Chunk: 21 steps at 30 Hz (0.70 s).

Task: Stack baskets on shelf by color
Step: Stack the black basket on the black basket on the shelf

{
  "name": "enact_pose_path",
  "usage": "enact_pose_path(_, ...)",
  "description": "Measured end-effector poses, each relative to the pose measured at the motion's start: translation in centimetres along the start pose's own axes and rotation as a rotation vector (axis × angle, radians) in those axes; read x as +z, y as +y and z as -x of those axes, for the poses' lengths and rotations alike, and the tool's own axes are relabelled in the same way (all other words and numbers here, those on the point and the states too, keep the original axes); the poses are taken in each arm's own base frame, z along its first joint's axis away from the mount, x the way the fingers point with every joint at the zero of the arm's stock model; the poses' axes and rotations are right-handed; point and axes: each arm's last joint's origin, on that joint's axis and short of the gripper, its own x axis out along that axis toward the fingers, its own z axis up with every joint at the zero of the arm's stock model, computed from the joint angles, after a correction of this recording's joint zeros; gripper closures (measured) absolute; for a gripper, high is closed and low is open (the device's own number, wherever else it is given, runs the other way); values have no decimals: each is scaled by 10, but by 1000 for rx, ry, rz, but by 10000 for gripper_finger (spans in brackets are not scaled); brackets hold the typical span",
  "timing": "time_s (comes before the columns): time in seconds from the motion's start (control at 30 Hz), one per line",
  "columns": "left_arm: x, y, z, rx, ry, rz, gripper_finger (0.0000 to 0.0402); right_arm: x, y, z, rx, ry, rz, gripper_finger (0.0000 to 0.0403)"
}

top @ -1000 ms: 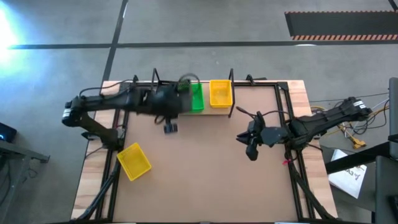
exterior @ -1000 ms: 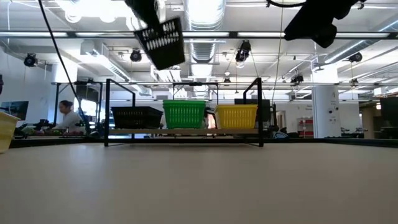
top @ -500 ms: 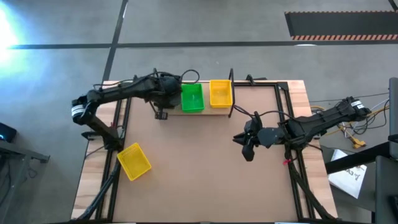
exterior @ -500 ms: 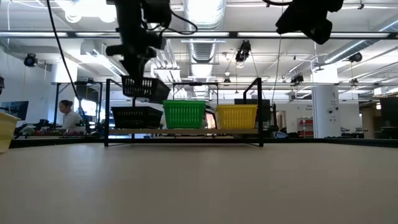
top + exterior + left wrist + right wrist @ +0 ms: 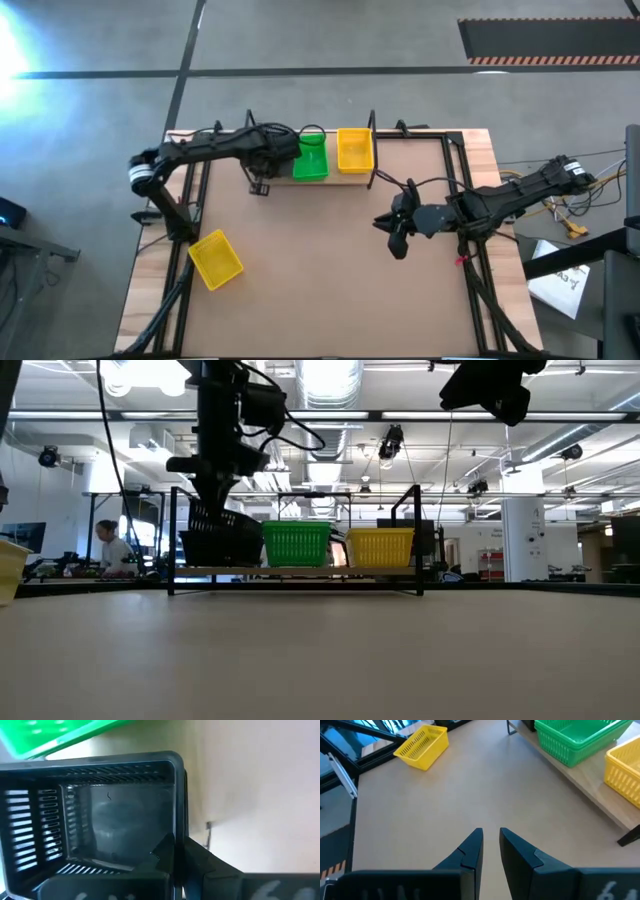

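My left gripper (image 5: pixel 268 152) is shut on a black basket (image 5: pixel 222 523) over the left end of the shelf (image 5: pixel 300 571). That basket sits tilted on top of another black basket (image 5: pixel 218 549) standing on the plank. A green basket (image 5: pixel 310 157) stands mid-shelf and a yellow basket (image 5: pixel 354 150) at its right end, both on their bases. A second yellow basket (image 5: pixel 215 258) lies on the table near the left edge. My right gripper (image 5: pixel 490 837) hovers above the table's right side, open by a narrow gap, touching nothing. My left gripper holds the black basket by one side wall (image 5: pixel 175 827), close to a corner of the rim. One finger (image 5: pixel 162 854) is inside the basket and one finger (image 5: pixel 202 862) outside, coming from above. The basket hangs tilted, its lower edge (image 5: pixel 215 535) on the black basket below.
Thin black wire uprights (image 5: pixel 172 540) stand at both ends of the shelf, close to the held basket. The shelf runs along the table's far edge. Bare tabletop (image 5: pixel 320 270) lies between the shelf and the near edge. A person (image 5: pixel 108 545) sits in the room behind.
My left gripper has carried the black basket from high above the green basket toward the shelf's left end and down. The basket has come down from well above the shelf onto the black basket standing there, still tilted.
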Motion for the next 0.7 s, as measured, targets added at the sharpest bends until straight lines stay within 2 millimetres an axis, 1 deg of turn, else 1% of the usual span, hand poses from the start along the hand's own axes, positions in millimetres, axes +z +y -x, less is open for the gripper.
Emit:
enact_pose_path(0.17, 5, -1, -8, -55, -16, -11, 402, -1, 0, -1, -3, 5, 2, 346)
enact_pose_path(0.3, 10, 0, -11, -47, -36, -19, 402, -1, 0, -2, -4, 6, 3, 346)
enact_pose_path(0.53, 15, 4, -11, -10, -93, 4, 400, -1, 0, -2, -4, 7, 3, 346)
enact_pose_path(0.6, 16, 4, -11, -11, -94, 3, 390, -1, 0, -2, -4, 7, 3, 346)
enact_pose_path(0.7, 16, 4, -11, -30, -107, 2, 357, -1, 0, -2, -4, 7, 3, 346)
